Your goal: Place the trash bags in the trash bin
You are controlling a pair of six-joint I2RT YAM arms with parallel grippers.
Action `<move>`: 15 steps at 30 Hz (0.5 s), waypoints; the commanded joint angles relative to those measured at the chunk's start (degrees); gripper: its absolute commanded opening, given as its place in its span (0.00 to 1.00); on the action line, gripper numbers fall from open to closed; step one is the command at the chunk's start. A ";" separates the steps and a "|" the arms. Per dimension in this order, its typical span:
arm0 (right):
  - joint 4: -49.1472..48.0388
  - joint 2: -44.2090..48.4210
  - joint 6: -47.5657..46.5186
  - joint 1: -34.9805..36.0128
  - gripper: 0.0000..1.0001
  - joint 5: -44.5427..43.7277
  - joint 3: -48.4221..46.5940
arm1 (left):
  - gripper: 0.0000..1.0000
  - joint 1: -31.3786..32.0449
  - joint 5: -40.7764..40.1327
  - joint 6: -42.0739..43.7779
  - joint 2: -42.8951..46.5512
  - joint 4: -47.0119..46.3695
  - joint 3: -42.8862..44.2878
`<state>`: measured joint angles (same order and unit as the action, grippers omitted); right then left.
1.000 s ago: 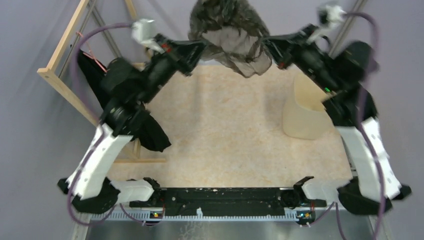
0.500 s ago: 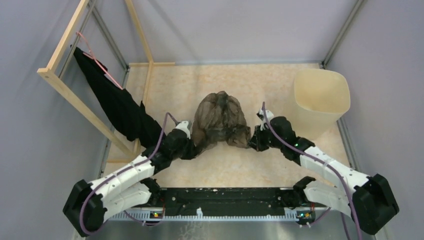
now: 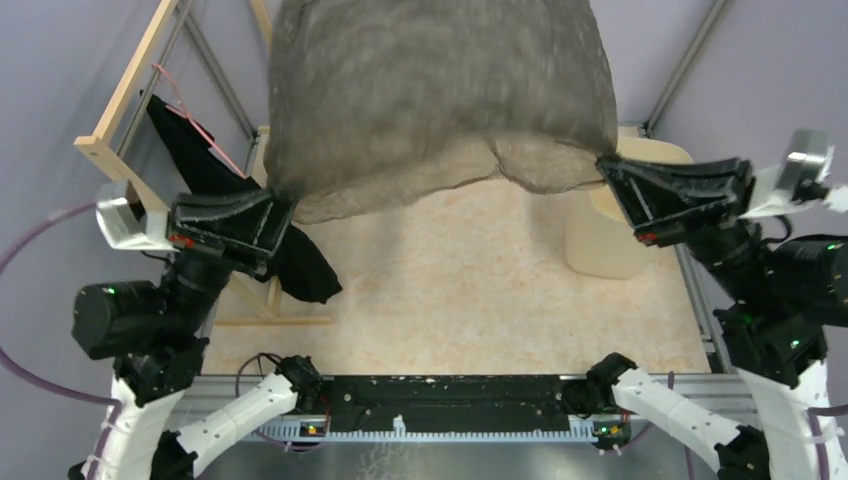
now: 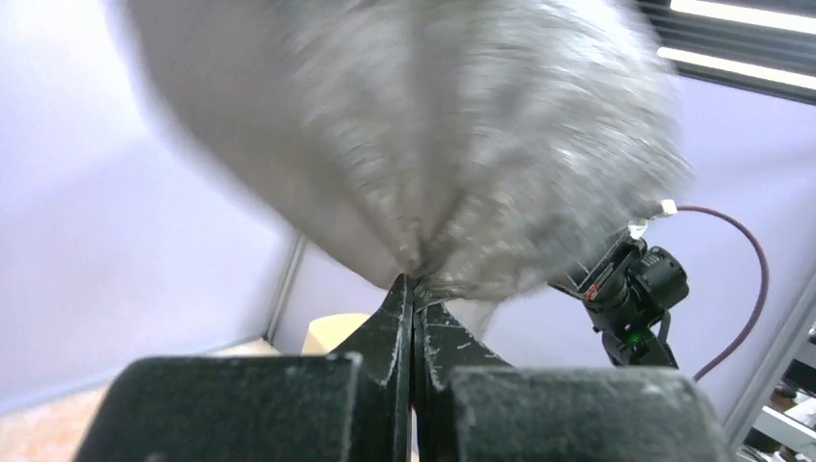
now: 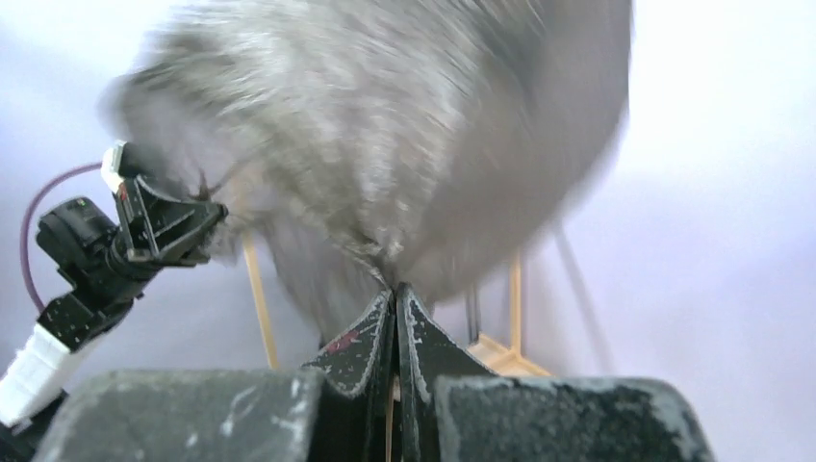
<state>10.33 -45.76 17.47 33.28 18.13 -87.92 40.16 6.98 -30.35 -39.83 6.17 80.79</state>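
whipped up from the table, the trash bag billows open for the trash bin, left gripper and right gripper clamping it

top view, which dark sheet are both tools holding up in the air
The see-through brown-grey trash bag, stretched between the left tool and right tool; the opaque black cloth just hangs on the wooden frame.
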 commanded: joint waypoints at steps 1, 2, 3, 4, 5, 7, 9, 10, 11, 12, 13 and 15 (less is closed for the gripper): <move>0.28 -1.76 -0.40 0.34 0.00 -1.70 24.23 | 0.00 0.05 -6.29 -3.84 0.41 2.55 -22.46; -1.10 -2.12 0.45 0.30 0.00 -2.67 31.10 | 0.00 -0.07 -8.32 -4.08 -0.38 3.14 -29.01; -2.66 -2.74 1.77 0.37 0.00 -3.40 37.34 | 0.00 -0.06 -9.36 -5.33 -1.66 4.02 -32.06; -4.60 -3.36 2.94 0.31 0.00 -3.09 42.88 | 0.00 -0.08 -10.08 -6.70 -3.07 4.67 -37.49; -6.48 -3.97 3.90 0.30 0.00 -2.35 47.63 | 0.00 -0.08 -10.10 -8.25 -4.49 5.16 -40.76; -8.73 -3.47 6.86 0.38 0.00 -1.96 54.12 | 0.00 -0.05 -8.60 -11.37 -6.58 5.48 -46.07; -9.50 -1.58 8.63 0.32 0.00 -0.77 57.42 | 0.00 -0.04 -5.46 -12.75 -6.92 4.25 -50.28; -8.32 -0.51 8.72 0.34 0.00 -0.50 57.59 | 0.00 -0.07 -4.52 -13.35 -6.36 3.58 -51.65; -6.43 0.53 8.45 0.32 0.00 -1.07 56.88 | 0.00 -0.06 -3.83 -13.82 -5.43 3.09 -52.54; -3.82 1.44 7.88 0.38 0.00 -2.24 55.20 | 0.00 -0.08 -3.46 -14.15 -4.45 2.53 -52.77; -1.56 2.27 7.28 0.32 0.00 -3.32 53.13 | 0.00 -0.08 -3.14 -14.13 -3.18 1.86 -52.42; 2.13 3.13 5.69 0.36 0.00 -5.07 47.36 | 0.00 -0.08 -3.36 -13.63 -1.33 2.10 -49.01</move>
<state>14.70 -47.77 24.18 33.28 15.57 -27.22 40.16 2.13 -42.22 -46.98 16.56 25.15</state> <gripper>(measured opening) 0.004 0.006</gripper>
